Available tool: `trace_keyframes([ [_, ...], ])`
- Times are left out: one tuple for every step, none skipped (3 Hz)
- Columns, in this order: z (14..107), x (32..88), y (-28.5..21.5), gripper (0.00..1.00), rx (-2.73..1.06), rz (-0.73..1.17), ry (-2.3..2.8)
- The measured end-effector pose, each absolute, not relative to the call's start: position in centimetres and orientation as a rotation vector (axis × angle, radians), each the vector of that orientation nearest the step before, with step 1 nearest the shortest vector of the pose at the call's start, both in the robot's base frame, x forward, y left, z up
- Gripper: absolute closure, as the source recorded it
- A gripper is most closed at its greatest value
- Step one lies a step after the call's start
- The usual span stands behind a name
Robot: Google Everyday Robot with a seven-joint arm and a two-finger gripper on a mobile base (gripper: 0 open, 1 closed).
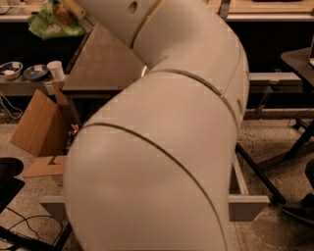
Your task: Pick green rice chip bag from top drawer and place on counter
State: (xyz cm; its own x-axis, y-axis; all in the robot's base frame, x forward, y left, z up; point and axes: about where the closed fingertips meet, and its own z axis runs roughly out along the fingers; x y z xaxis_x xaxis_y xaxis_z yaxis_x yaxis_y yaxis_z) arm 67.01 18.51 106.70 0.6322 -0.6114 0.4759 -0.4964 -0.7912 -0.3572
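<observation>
The green rice chip bag [54, 23] hangs at the top left, lifted above the far left corner of the brown-grey counter [105, 63]. My gripper [68, 7] is at the top edge, shut on the bag's upper part; only a tan finger shows. My big white arm [162, 147] fills the middle of the view and hides most of the top drawer. Only the drawer's grey front panel shows, at the lower right [248, 207] and lower left.
An open cardboard box [39, 125] stands on the floor left of the cabinet. A paper cup [55, 70] and bowls [11, 68] sit on a low shelf at the left. Black furniture legs [274, 166] cross the floor at the right. Cables lie at the bottom left.
</observation>
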Motion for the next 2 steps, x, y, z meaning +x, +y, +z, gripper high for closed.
trace_keyframes([
  [110.0,69.1,13.6,1.00,-2.500,-0.817,0.986],
  [109.3,71.9,10.3,1.00,-2.372,-0.696,0.971],
])
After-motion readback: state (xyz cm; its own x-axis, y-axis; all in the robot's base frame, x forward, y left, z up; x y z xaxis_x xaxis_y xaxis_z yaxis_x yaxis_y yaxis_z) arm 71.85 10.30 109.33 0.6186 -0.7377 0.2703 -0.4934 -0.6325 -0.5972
